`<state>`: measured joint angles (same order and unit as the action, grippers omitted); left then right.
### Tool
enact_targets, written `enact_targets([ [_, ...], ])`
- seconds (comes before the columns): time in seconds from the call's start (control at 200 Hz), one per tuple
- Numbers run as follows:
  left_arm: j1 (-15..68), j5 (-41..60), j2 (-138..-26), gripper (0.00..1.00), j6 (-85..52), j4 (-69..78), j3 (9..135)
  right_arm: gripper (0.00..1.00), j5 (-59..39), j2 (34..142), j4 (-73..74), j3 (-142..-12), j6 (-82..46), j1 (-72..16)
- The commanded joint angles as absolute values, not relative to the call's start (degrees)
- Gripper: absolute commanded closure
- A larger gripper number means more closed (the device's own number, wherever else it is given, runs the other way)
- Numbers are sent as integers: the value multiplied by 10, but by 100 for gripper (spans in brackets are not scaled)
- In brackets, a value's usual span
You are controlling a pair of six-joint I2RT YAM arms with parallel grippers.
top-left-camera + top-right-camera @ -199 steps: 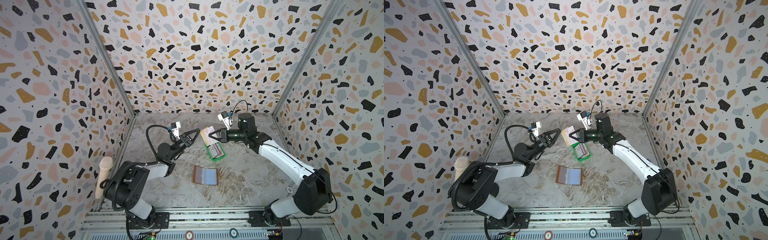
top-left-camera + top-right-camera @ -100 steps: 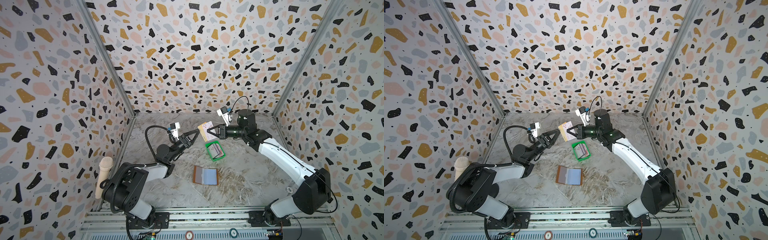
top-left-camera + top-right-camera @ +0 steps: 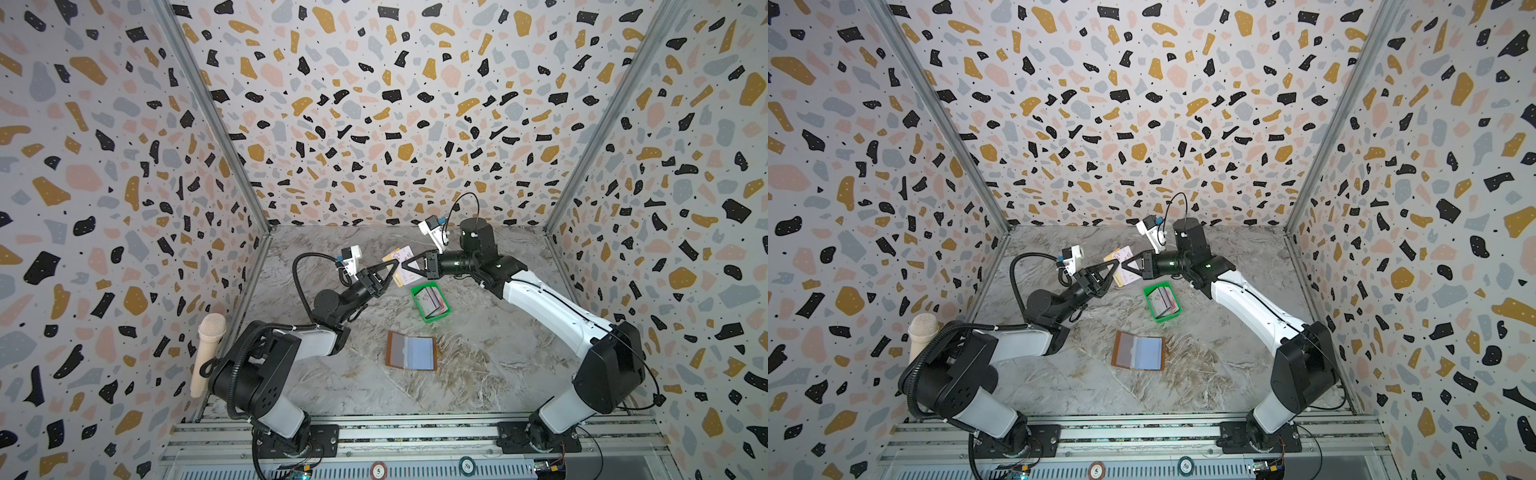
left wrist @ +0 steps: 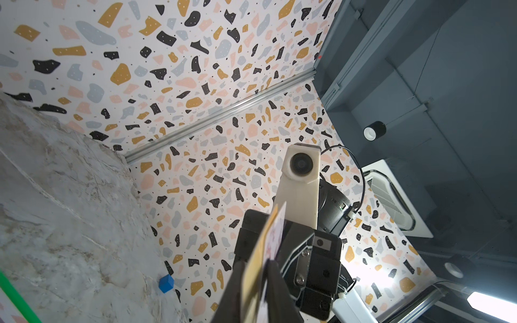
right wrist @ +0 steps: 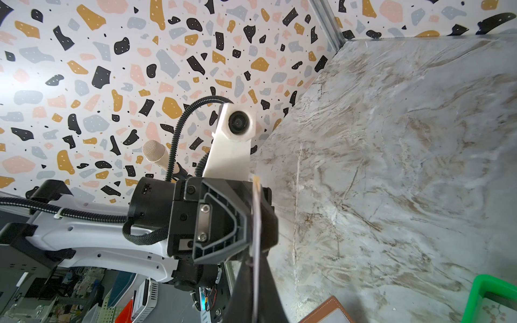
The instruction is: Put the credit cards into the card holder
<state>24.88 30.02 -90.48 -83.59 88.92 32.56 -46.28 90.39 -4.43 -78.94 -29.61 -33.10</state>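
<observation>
Held cards (image 3: 405,254): two, one tan and one white-pink, on edge in the air above the rear of the table (image 3: 478,374), just behind the green tray (image 3: 417,303). Their lower corner hangs clear of the tray rim.

Stacked cards (image 3: 434,301): in the tray, leaning.

Card holder (image 3: 411,351): open flat, sleeves up, toward the front centre, well apart from the tray and both arms, with bare table on every side.

Left gripper (image 3: 394,266): closing on the held cards from the left, fingers either side of them but not yet pressed tight in its wrist view.

Right gripper (image 3: 406,264): clenched on the same cards from the right, tips almost meeting the left's.

Blue cube (image 4: 166,283): at the foot of the wall.
</observation>
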Motion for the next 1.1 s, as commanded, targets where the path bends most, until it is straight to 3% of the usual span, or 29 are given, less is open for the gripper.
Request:
enact_targets([
  [0.0,251,305,-909,96,-839,1001,337,100,-474,891,-41,-798,-293,-335],
  [0.12,251,297,-912,100,-845,1003,334,100,-466,884,-45,-793,-291,-333],
  [0.3,251,293,-911,100,-841,994,330,81,-455,863,-50,-772,-287,-317],
  [0.405,252,292,-911,100,-840,993,330,75,-452,850,-51,-761,-287,-309],
  [0.601,251,293,-911,100,-837,987,331,71,-451,840,-53,-752,-287,-303],
  [0.696,251,292,-912,100,-836,983,330,76,-453,840,-52,-753,-288,-304],
  [0.906,251,292,-910,100,-837,977,330,100,-455,843,-44,-748,-292,-307],
  [1.096,252,294,-902,100,-835,957,330,100,-430,822,-27,-728,-308,-291],
])
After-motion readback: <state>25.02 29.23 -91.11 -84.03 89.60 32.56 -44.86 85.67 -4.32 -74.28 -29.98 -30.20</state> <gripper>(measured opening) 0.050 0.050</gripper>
